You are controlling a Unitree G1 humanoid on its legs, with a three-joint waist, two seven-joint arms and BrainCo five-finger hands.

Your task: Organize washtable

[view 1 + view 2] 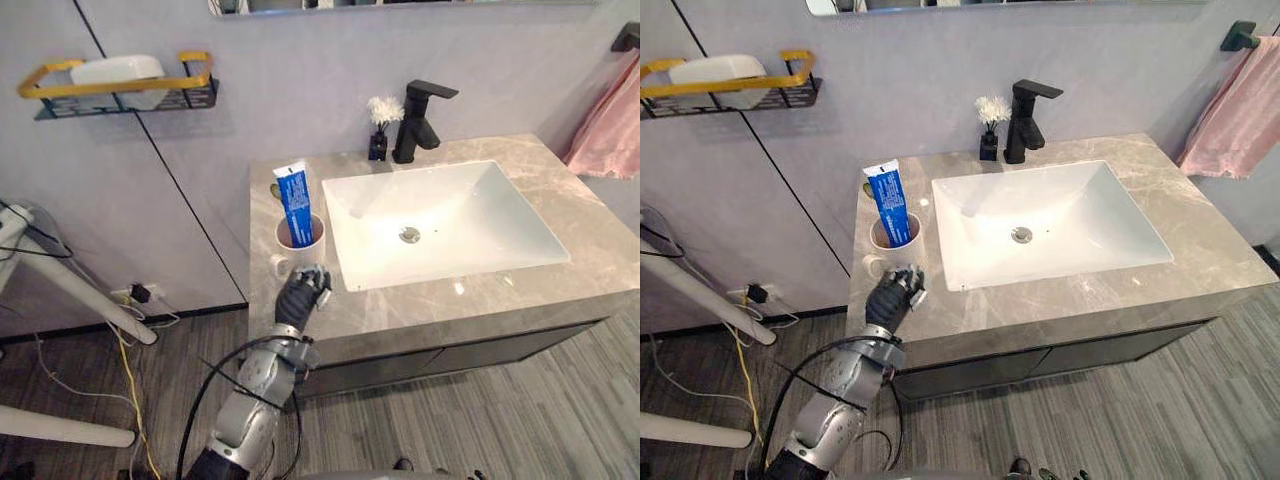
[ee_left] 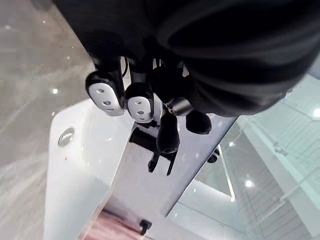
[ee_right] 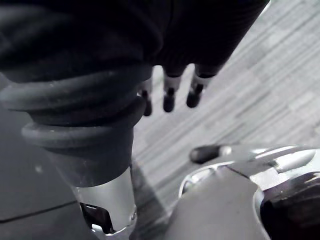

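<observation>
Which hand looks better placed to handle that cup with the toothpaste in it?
Left, probably. The left hand is over the counter right beside the cup holding the toothpaste, while the right hand hangs over the floor.

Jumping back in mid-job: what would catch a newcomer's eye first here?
The blue toothpaste tube stands out most, upright in the white cup at the counter's left end, beside the white sink. The left hand sits on the counter just in front of that cup, fingers curled and holding nothing. A pink towel hangs on the wall at the right, and the right hand hangs open over the floor.
</observation>
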